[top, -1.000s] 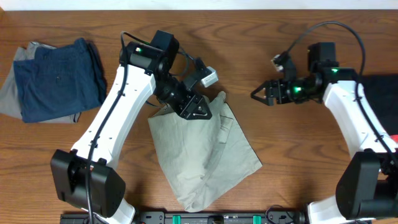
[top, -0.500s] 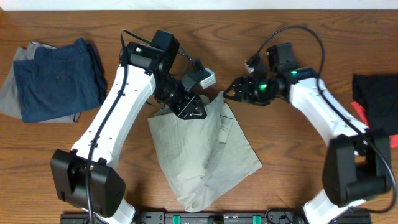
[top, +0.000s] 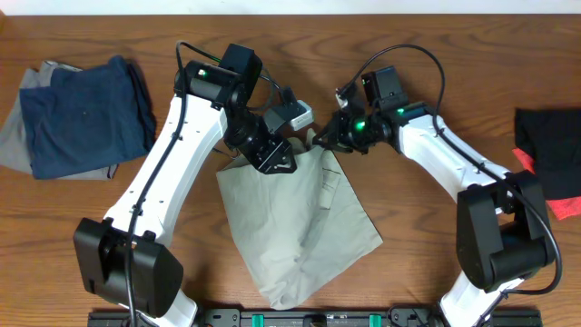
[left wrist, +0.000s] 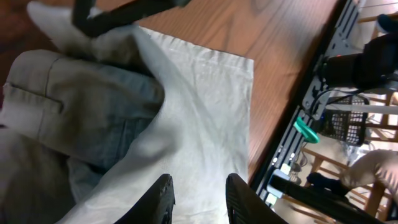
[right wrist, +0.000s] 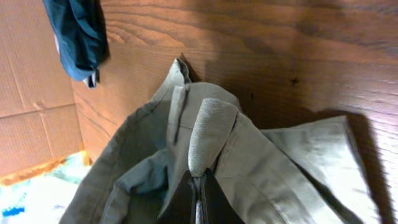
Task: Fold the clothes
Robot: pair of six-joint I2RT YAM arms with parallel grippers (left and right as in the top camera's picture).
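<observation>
Here, right jaws: pressed tight together, the dark fingers (right wrist: 184, 204) pinching a raised, rounded fold of the khaki trousers (top: 300, 227). The pinched ridge shows a fine woven grain in the right wrist view.
Left jaws: only narrowly apart, the smooth black fingertips (left wrist: 163, 196) empty above the pale cloth of the same trousers.
Grip point: only one, at the top edge of the trousers, the right jaws on the peak; the left jaws hold nothing.
Trousers: soft, matte khaki-beige cloth, lying as a rough slanted four-sided shape on the middle of the bench (top: 436, 254), between the two arms. The top edge is bunched up and the lower part lies flat with long shallow creases. A stitched seam and a pocket flap show, and a bluish-grey inner layer shows where the cloth gapes.
Navy garment (top: 86, 113): a rumpled folded oblong at the far left of the bench, well apart from the trousers.
Grey garment (top: 16, 145): under the navy garment, its edge sticking out to the left.
Black cloth (top: 545, 136): dark and flat at the right edge, with a red piece (top: 567, 207) touching its lower side.
Bench surface: brown wood with streaky grain and a smooth sheen.
</observation>
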